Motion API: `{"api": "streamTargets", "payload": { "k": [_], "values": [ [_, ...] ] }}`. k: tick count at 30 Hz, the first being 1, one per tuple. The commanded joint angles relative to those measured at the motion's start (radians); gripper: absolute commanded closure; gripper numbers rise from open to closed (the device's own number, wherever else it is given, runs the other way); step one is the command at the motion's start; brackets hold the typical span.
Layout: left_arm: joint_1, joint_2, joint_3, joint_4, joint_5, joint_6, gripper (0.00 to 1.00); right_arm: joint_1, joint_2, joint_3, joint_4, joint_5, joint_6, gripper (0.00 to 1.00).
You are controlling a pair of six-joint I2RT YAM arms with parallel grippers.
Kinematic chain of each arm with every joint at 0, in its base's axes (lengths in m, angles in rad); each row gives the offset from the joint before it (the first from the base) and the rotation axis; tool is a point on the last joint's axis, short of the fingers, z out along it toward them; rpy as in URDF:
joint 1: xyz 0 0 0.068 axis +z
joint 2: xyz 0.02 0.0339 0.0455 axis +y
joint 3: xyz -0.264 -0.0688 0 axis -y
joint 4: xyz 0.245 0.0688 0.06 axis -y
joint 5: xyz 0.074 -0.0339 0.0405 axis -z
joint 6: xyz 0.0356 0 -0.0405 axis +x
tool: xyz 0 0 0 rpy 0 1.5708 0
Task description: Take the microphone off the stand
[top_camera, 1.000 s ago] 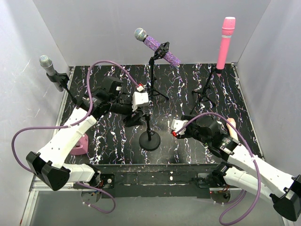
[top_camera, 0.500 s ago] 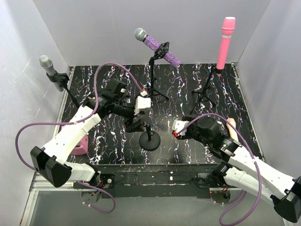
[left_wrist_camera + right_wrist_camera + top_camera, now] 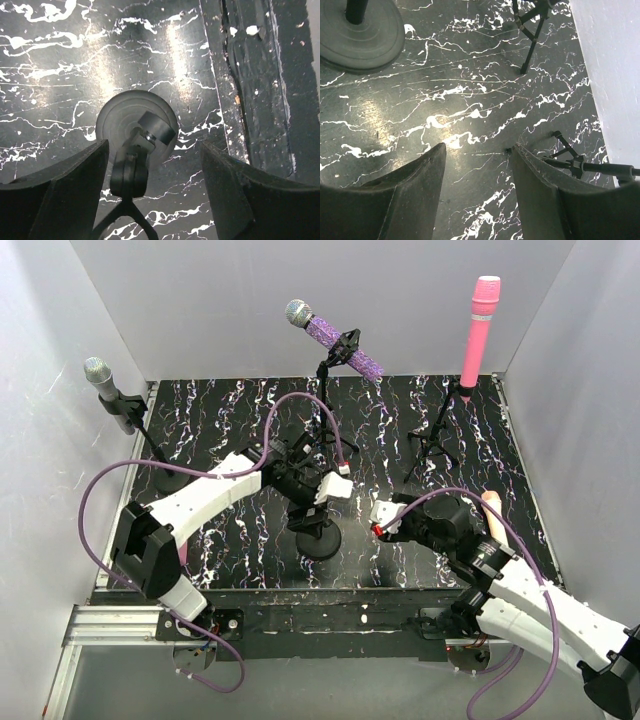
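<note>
The right gripper (image 3: 395,525) hangs low over the table (image 3: 230,410) just right of the stand (image 3: 318,535). Its jaws are apart and hold nothing, with only marble between the dark, smooth, blunt fingers (image 3: 405,200). Something red sits at its white wrist block, too small to make out or to read.

The left gripper (image 3: 305,512) is directly over the stand, pointing down, with its jaws wide apart. Its wrist view shows the gripper (image 3: 154,147) straddling the stand's clip (image 3: 131,170), a black plastic cradle with a short ring-shaped collar (image 3: 156,127) at its end. The clip is empty. It sits much closer to one finger (image 3: 70,190) than the other (whether it touches, I cannot tell). Beneath it is the base (image 3: 117,112), a round, dull grey disc with faint concentric ridges.

The table is glossy black with white marble veining and reflects the lights.

Right of the stand, behind the right arm, a pale peach rod end (image 3: 490,503) shows. I cannot tell what it is.

Farther back, three microphones are all on stands:
- Left of the stand, a silver mic (image 3: 100,378) with a mesh head.
- Behind it, a purple glitter mic (image 3: 340,340) tilted in a clip on a black tripod (image 3: 325,410).
- To the right, a smooth pink mic (image 3: 480,330) upright on another tripod (image 3: 440,435).
</note>
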Motion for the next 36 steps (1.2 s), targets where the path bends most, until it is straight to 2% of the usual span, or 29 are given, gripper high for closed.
{"api": "streamTargets", "payload": {
  "k": [1,7,14,20,23,28,30,32,33,34,36],
  "values": [
    [-0.013,0.04,0.037,-0.057,-0.05,0.126,0.32,-0.014,-0.021,0.004,0.016,0.005,0.015,0.38],
    [-0.014,0.068,0.081,-0.085,-0.121,0.105,0.61,-0.018,-0.018,0.019,0.016,-0.001,0.027,0.38],
    [-0.013,0.012,0.029,0.084,-0.227,-0.172,0.81,-0.03,0.008,0.048,0.022,0.012,0.032,0.38],
    [-0.011,-0.063,-0.028,0.205,-0.394,-0.317,1.0,-0.06,0.048,0.085,0.033,0.008,0.038,0.39],
    [-0.007,-0.098,-0.061,0.251,-0.495,-0.355,1.0,-0.061,0.065,0.099,0.042,0.003,0.029,0.39],
    [0.038,-0.14,-0.106,0.311,-0.635,-0.324,1.0,-0.061,0.089,0.127,0.039,-0.006,0.026,0.39],
    [0.071,-0.147,-0.077,0.279,-0.542,-0.331,1.0,-0.064,0.094,0.136,0.034,-0.005,0.024,0.39],
    [0.088,-0.147,-0.048,0.201,-0.349,-0.312,1.0,-0.063,0.095,0.14,0.023,-0.003,0.024,0.39],
    [0.088,-0.147,-0.034,0.147,-0.257,-0.294,0.96,-0.061,0.095,0.144,0.016,-0.005,0.024,0.39],
    [0.088,-0.146,-0.032,0.11,-0.18,-0.283,0.86,-0.064,0.094,0.147,0.008,-0.005,0.027,0.39],
    [0.09,-0.14,-0.04,0.118,-0.161,-0.321,0.63,-0.061,0.094,0.154,-0.007,-0.005,0.027,0.39]
  ]
}}
